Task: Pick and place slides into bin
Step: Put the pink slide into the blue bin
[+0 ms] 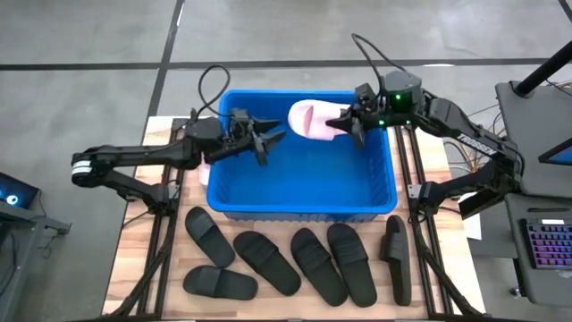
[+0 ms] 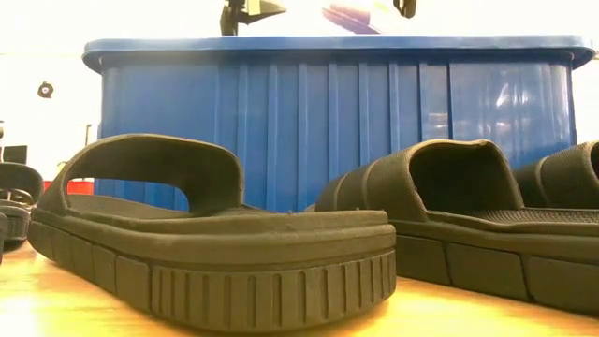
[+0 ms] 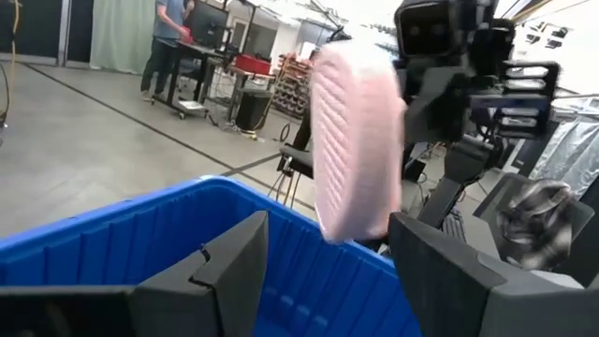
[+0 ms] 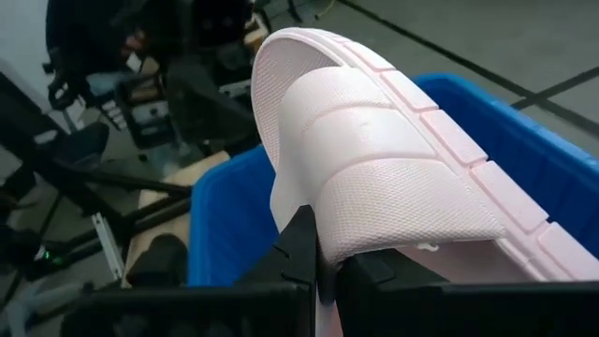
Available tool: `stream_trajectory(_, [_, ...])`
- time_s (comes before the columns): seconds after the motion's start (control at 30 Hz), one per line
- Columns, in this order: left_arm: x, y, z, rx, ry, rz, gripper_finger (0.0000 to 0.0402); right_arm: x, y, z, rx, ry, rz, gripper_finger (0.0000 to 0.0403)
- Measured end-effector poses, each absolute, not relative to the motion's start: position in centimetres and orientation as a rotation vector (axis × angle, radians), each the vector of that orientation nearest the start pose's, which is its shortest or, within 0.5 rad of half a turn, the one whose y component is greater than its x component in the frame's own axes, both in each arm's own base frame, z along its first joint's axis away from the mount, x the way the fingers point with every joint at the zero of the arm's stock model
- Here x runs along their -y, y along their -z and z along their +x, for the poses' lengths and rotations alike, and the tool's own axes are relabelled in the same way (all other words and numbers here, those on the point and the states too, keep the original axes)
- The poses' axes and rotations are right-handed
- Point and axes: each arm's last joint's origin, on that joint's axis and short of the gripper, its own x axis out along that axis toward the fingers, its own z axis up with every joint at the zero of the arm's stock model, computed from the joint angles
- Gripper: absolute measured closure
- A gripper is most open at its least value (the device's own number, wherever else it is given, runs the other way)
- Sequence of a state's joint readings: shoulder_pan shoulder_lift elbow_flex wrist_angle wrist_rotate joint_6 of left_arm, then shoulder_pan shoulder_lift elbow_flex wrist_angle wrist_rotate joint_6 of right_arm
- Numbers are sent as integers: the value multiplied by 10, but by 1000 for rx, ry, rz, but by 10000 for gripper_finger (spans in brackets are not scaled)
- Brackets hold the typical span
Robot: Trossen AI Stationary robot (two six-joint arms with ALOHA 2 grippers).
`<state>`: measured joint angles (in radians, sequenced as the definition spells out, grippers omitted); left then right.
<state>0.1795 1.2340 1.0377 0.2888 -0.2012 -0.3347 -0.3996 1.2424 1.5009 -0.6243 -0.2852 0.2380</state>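
Black slides [image 2: 211, 245] lying in a row before the bin [image 1: 302, 195]. Above its far edge, pink slide [image 1: 309, 120] pinched at the strap by right gripper [image 1: 354, 124] (light, bendy rubber; strap the handiest hold). Left gripper [image 1: 264, 141] spread empty over the bin.

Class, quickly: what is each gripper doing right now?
Left gripper: open, empty, over the bright blue plastic bin.
Right gripper: shut on the pale pink rubber slide.
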Motion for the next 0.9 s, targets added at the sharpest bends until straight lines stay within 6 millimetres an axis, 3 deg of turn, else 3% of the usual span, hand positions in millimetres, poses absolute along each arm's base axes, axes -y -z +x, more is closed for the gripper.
stream_trajectory(0.33, [-57,-378,288,218,-257,-326,194,86,-436,230,-369,201,286,391])
stream_trajectory(0.9, [-65,-368,294,205,-319,-327,194,76,-437,234,-375,141,219,390])
